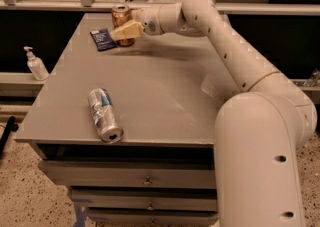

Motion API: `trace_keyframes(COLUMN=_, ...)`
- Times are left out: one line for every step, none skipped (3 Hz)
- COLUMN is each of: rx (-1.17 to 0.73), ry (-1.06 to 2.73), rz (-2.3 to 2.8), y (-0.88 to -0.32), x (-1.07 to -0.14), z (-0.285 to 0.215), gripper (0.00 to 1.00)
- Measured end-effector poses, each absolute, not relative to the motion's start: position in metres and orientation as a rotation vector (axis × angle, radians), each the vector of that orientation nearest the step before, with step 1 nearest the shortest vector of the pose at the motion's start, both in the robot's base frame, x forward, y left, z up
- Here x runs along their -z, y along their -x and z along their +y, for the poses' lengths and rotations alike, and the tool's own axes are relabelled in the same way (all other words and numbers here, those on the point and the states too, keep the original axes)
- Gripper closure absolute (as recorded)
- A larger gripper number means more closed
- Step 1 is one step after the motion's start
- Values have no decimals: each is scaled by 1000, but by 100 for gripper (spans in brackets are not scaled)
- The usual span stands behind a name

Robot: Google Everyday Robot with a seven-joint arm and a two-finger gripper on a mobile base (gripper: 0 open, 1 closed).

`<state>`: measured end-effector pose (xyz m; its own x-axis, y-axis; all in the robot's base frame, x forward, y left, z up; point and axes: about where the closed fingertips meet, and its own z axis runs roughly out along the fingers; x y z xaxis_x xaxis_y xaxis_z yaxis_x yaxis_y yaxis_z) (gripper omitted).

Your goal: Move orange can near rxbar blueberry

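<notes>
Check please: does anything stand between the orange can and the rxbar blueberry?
Nothing visible does. The orange can stands upright beside the rxbar blueberry, with the gripper at the can. The silver-and-blue can lies apart, nearer the camera.

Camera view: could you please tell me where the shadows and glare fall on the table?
In the camera view, a soft shadow lies on the table under the arm, right of the orange can, where the claw sits by the rxbar blueberry; a pale glare patch marks the table's right side; the silver-and-blue can shows highlights.

Right of rxbar blueberry (102,39): orange can (120,15), end effector (123,31) perhaps touching it.
</notes>
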<state>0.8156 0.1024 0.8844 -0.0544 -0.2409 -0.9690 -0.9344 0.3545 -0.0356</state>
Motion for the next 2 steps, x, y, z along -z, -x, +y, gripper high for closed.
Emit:
trace_keyframes(rx=-810, ry=1069, rz=1551, y=-813, x=-886, z=87, gripper=0)
trace_keyframes(rx=-774, ry=974, rz=1573, y=-812, x=-888, z=38, gripper=0)
